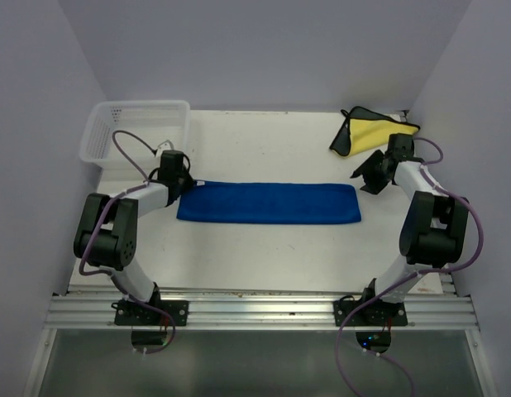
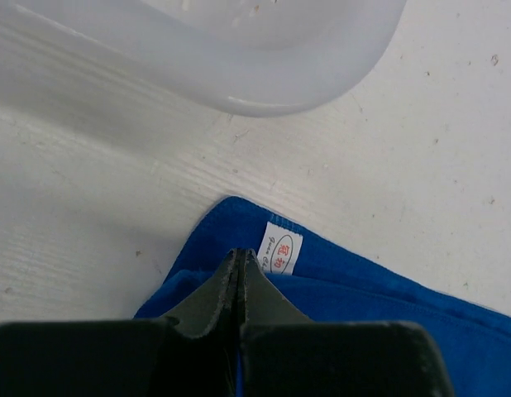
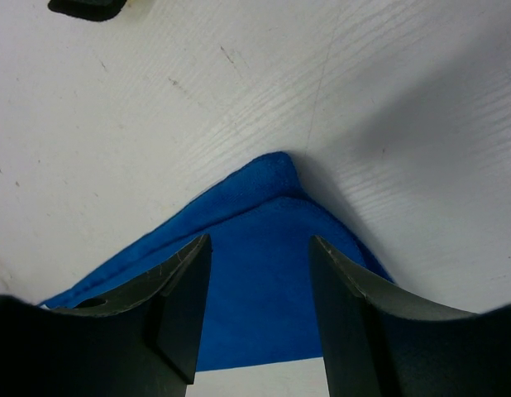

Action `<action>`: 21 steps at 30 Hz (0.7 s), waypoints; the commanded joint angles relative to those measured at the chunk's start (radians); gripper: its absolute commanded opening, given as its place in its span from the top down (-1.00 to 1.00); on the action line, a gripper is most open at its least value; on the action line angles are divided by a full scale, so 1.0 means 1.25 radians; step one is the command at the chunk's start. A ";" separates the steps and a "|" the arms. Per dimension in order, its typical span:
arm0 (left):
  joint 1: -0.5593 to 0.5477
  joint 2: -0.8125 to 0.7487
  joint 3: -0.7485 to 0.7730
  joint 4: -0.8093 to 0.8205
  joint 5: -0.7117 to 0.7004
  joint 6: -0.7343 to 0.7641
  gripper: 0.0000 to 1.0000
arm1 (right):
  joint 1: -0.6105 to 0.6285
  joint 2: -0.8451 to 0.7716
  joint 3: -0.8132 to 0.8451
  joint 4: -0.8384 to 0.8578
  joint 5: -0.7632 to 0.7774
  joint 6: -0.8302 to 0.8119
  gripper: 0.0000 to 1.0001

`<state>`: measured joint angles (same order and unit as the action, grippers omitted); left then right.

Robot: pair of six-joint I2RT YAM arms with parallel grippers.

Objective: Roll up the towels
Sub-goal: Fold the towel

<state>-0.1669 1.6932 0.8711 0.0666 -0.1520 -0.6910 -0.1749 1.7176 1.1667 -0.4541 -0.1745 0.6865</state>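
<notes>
Top external view: the left gripper (image 1: 189,184) is closed tight at the blue towel's (image 1: 272,203) left end. The right gripper (image 1: 365,179) is half open and empty by its right corner.

A white plastic mesh basket (image 1: 96,132) with latticed sides stands at the far left corner of the white, wood-grained table (image 1: 264,256), close to the pale lilac-grey walls (image 1: 264,50). A silver aluminium rail (image 1: 264,310) runs along the table's near edge, and a dull grey-green panel (image 1: 264,364) lies in front of it.
</notes>
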 commanded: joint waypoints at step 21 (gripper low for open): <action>-0.057 -0.154 -0.127 0.030 0.009 -0.010 1.00 | 0.004 -0.057 -0.008 0.011 -0.038 -0.039 -0.08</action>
<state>-0.2188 1.4998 0.7437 0.1108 -0.1551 -0.6708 -0.1745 1.6852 1.1595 -0.4488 -0.2016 0.6594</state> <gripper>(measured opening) 0.005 0.539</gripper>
